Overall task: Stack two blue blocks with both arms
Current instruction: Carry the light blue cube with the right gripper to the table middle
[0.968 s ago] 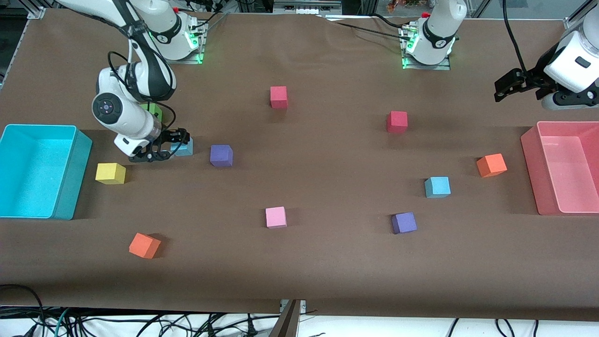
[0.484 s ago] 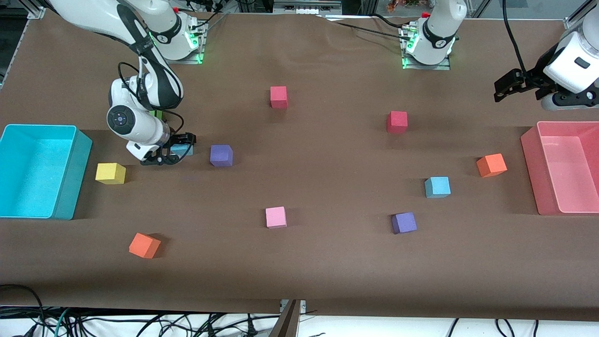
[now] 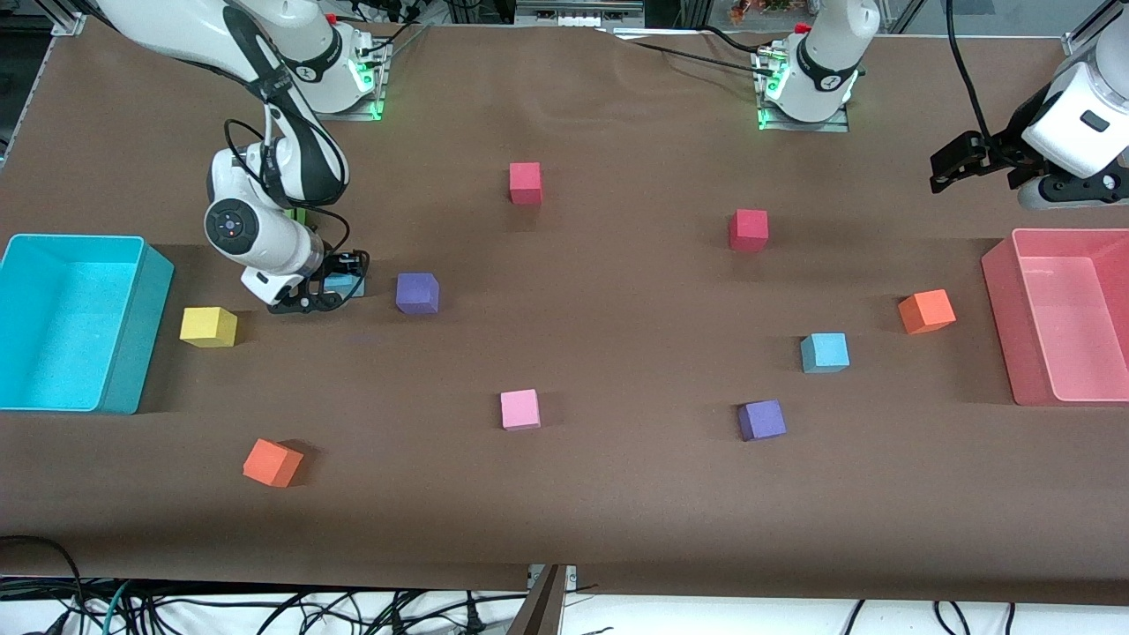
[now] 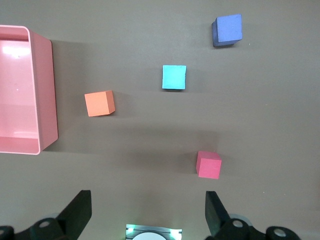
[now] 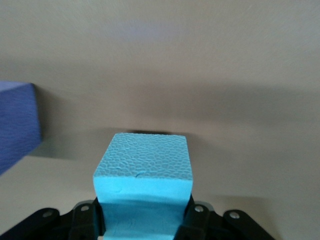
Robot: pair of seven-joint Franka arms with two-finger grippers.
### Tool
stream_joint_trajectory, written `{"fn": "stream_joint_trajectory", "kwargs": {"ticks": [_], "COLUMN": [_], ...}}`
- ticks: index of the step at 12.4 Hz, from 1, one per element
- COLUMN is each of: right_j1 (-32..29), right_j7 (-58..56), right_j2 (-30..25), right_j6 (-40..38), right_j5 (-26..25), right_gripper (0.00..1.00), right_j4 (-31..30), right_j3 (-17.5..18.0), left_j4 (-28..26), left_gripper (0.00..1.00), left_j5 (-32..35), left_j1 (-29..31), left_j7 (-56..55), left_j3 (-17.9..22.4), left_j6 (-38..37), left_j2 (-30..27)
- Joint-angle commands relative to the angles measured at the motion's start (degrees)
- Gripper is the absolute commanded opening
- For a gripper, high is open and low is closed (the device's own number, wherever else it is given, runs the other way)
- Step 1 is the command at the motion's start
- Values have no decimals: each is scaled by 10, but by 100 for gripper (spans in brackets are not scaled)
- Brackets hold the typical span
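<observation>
One blue block [image 3: 345, 283] sits toward the right arm's end of the table, between a yellow cube and a purple cube. My right gripper [image 3: 331, 284] is shut on it, low at the table; the right wrist view shows the block [image 5: 144, 182] squeezed between the black fingers. The second blue block [image 3: 825, 352] lies toward the left arm's end of the table, also in the left wrist view [image 4: 174, 77]. My left gripper [image 3: 957, 163] is open and empty, held high beside the pink bin; it waits.
A cyan bin [image 3: 71, 319] stands at the right arm's end, a pink bin [image 3: 1063, 316] at the left arm's end. A purple cube [image 3: 417, 293] and yellow cube [image 3: 208, 326] flank the held block. Red, orange, pink and purple cubes are scattered about.
My right gripper slid toward the purple cube onto the blue block and closed on it. The left arm has not moved.
</observation>
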Motion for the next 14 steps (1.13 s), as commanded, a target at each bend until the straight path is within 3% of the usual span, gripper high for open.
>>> {"fn": "stream_joint_trajectory", "kwargs": {"ticks": [1,2,4,9,12,14], "right_j1": [6,9,59,198,235,262], "right_j7": [9,21,138,329,365,389], "right_j2": [-15,-10,10,190,242,270], "right_j6": [-158,-207,-227,-209,-93,-59], "right_j5": [-1,2,1,6,18,18], "right_gripper": [15,15,15,15,15,15], "right_j4": [112,156,210,404,421,421], "right_j3": [14,29,52,52,53,53], "left_j4": [2,1,0,-1,-3,-2], "left_gripper": [100,100,100,100,100,100], "left_j5": [3,3,3,3,-3,-8], "left_j1": [2,2,2,2,3,6], "left_j7": [0,0,0,1,3,4], "left_j3": [-1,-1,-1,-1,-1,-1], "left_j6": [-6,-5,-5,-5,-3,-3], "left_j2": [-2,-2,-3,-3,-2,-2]}}
